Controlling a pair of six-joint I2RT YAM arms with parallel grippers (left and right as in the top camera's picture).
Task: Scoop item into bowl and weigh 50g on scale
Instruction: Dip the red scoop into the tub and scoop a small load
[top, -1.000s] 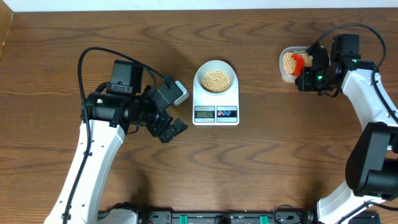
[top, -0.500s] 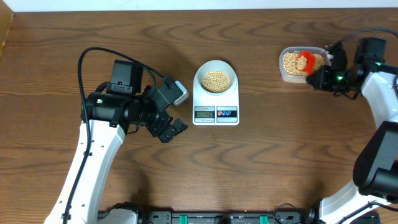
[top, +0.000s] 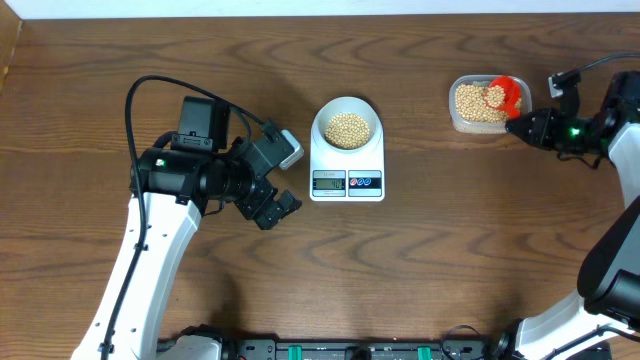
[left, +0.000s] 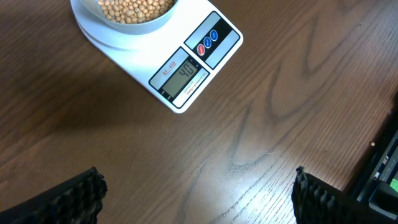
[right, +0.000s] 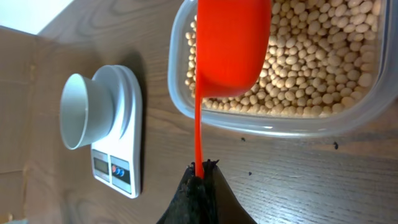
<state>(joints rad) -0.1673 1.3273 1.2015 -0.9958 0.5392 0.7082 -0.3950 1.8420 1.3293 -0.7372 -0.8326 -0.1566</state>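
Nearest the front edge of the brown wooden table (top: 450, 250), the left gripper (top: 277, 208) has not moved in the last second. Its jaws are spread wide with nothing between them, just left of the flat white digital scale (top: 375, 165). The right gripper (right: 200, 180) has swung out to the right. Its jaws are closed tight on the thin handle of the red plastic scoop (right: 233, 50), and the scoop's cup has moved toward the right end of the clear rectangular plastic tub (top: 452, 105). On the scale sits the small round white-rimmed bowl (top: 320, 118), holding a heap of small round tan-yellow beans (top: 347, 130). Farther back on the right, the tub holds many more of the same beans. The scoop is low over them, and I cannot tell whether it is loaded.
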